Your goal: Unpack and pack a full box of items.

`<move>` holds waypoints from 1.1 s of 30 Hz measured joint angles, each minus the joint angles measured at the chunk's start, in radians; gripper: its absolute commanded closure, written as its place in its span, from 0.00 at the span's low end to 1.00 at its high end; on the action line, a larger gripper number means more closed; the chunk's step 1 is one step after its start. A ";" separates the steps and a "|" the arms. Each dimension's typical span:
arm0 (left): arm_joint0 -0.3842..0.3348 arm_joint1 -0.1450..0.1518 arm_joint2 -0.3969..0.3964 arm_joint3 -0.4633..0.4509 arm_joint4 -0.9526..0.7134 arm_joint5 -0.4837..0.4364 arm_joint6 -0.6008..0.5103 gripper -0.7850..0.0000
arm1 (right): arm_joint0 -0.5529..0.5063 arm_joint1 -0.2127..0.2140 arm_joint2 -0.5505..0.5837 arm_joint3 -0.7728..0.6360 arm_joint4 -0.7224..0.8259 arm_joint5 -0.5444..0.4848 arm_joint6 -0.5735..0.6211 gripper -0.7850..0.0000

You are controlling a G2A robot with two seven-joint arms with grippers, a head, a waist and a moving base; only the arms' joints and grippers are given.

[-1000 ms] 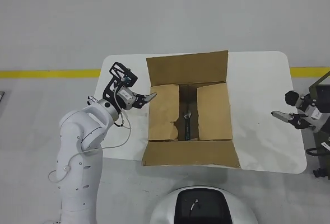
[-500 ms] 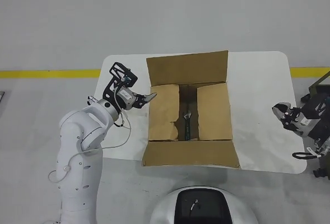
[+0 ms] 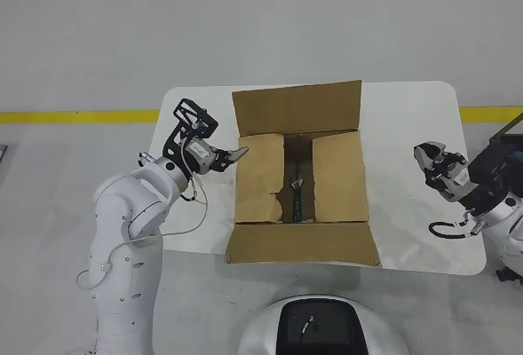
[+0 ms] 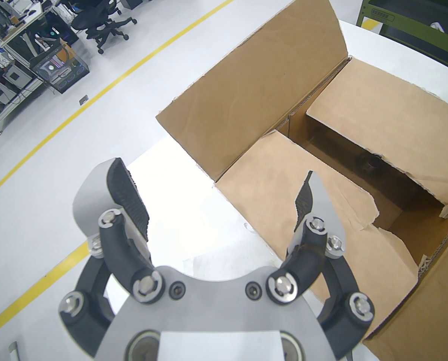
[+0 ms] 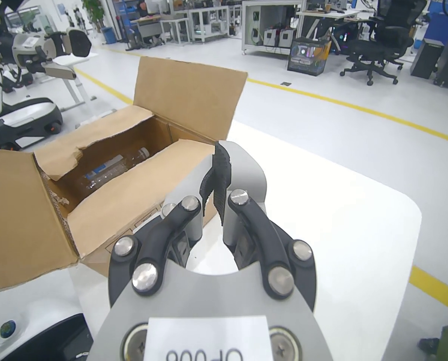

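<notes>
Your box sits in the middle of the surface. Its back flap stands up, its front flap is folded out toward the near edge, and its two side flaps lie inward with a gap between them. Through that gap you can see a clear bottle lying inside. Your left jaws are spread wide and hold nothing, just beside the box's left flap by the surface's left edge. Your right jaws are pinched together, empty, above the surface near its right edge, apart from the box.
</notes>
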 measured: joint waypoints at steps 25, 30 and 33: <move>-0.082 -0.022 0.233 -0.009 -0.001 0.078 0.000 0.00 | 0.072 -0.030 -0.009 0.042 0.009 -0.044 0.025 1.00; -0.087 -0.036 0.317 0.022 -0.075 0.140 -0.110 0.00 | 0.081 -0.042 -0.017 0.064 0.006 -0.062 0.019 1.00; -0.087 -0.037 0.322 0.020 -0.085 0.146 -0.117 0.00 | 0.088 -0.050 -0.024 0.078 0.012 -0.065 0.014 1.00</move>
